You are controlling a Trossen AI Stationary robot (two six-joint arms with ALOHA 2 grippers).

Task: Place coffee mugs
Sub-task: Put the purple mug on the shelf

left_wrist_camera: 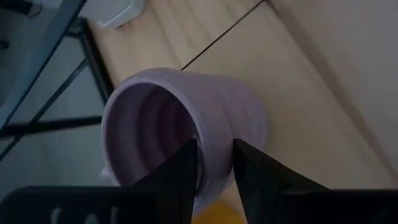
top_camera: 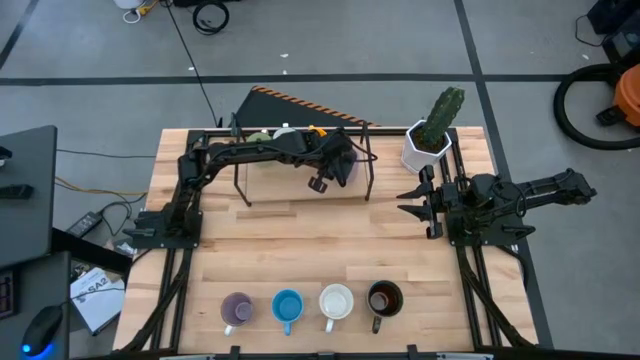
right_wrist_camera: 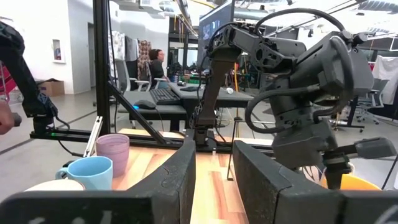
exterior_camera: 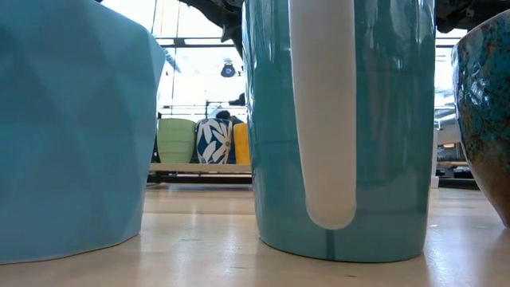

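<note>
A lilac mug (left_wrist_camera: 205, 106) shows in the left wrist view with its mouth tipped toward the camera, over the black wire rack (top_camera: 245, 185) at the table's far middle. My left gripper (left_wrist_camera: 215, 171) (top_camera: 332, 168) is open, and its fingers straddle the mug's wall. What the mug rests on is hidden. Green (top_camera: 259, 137), grey-white (top_camera: 285, 131) and orange (top_camera: 316, 130) mugs sit on the rack. Lilac (top_camera: 237, 309), blue (top_camera: 287, 305), white (top_camera: 336, 300) and dark brown (top_camera: 384, 297) mugs stand upright in a row at the near edge. My right gripper (top_camera: 408, 197) (right_wrist_camera: 214, 171) waits open at the right, holding nothing. My left gripper has one finger (left_wrist_camera: 183, 171) inside the lilac mug's mouth and the other finger (left_wrist_camera: 252, 177) outside it, with the rim wall (left_wrist_camera: 214, 152) between them. It comes slanting down from above. I cannot tell whether either finger touches the wall.
A white faceted pot with a cactus (top_camera: 427, 140) stands at the far right, close to my right arm. The near row of mugs fills the low view, the blue one (exterior_camera: 335, 127) at its left. Bare wood (top_camera: 320, 235) lies between the rack and the row.
</note>
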